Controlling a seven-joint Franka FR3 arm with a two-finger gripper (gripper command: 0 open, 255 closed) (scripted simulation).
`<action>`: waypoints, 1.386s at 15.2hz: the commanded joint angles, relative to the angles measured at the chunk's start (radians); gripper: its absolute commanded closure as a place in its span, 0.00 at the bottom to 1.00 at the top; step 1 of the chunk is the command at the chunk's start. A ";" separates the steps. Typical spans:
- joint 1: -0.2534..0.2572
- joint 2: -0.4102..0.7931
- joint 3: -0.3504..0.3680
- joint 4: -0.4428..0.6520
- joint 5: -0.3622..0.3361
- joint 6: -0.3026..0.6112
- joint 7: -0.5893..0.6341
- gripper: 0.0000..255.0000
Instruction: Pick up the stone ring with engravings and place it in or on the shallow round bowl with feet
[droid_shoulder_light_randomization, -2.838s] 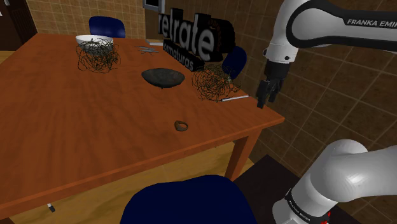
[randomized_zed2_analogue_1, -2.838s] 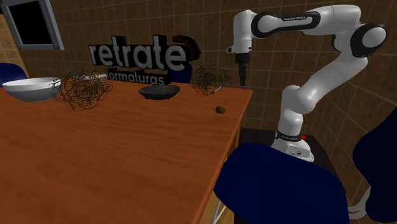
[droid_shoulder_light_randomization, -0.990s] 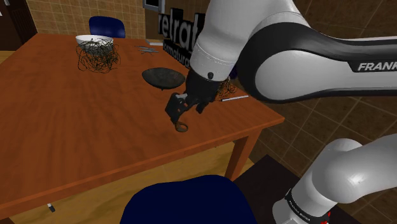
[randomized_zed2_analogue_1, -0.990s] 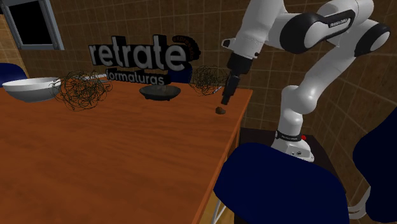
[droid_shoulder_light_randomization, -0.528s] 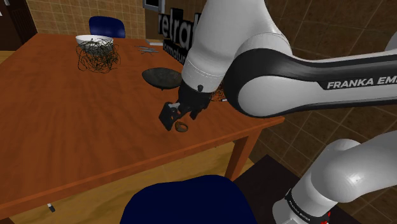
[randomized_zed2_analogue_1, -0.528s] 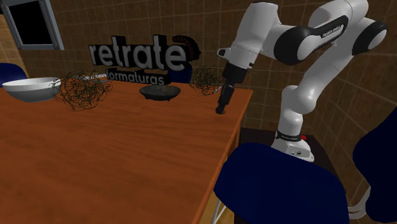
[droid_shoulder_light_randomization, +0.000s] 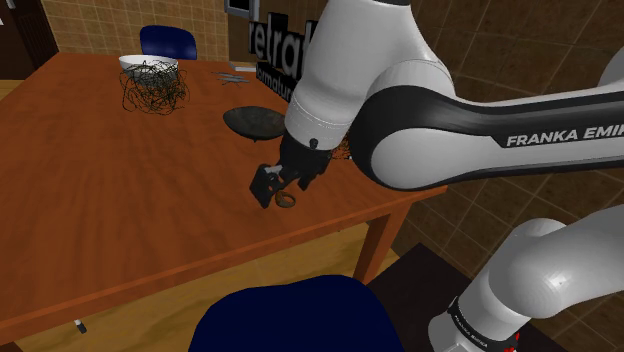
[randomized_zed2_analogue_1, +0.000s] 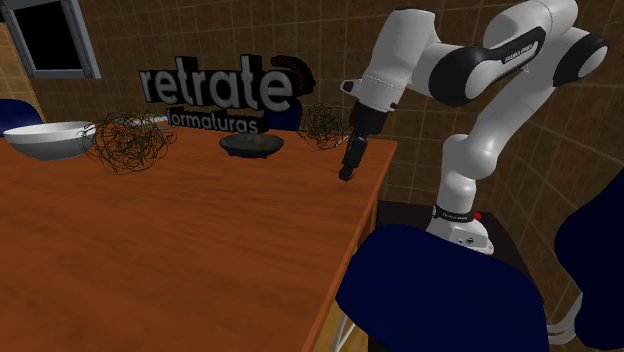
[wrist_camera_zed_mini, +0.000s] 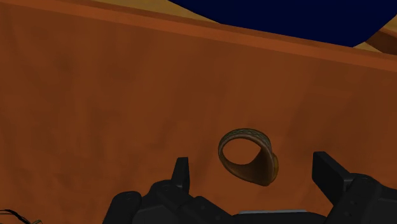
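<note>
Near the table's shoulder-view front edge, my open end effector straddles the brown ring, gripping nothing. Next I'd close, lift, and head for the far dark bowl.

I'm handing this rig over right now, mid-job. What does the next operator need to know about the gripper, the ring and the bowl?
Gripper: open and low over the table, with one finger on each side of the ring, neither touching it.
Ring: lies on the table near the edge on the arm's side, not held.
Bowl: dark, farther in on the table, with nothing in it as far as the shoulder view shows.
Done: gripper lined up on the ring.
Left: shut the fingers on the ring, lift it, carry it to the bowl and release.
</note>
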 joint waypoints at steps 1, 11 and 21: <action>0.000 0.000 0.000 0.000 0.000 0.000 0.000 1.00; 0.000 -0.002 -0.004 0.011 0.000 -0.013 -0.002 1.00; -0.004 -0.011 -0.039 0.134 -0.010 -0.146 -0.020 1.00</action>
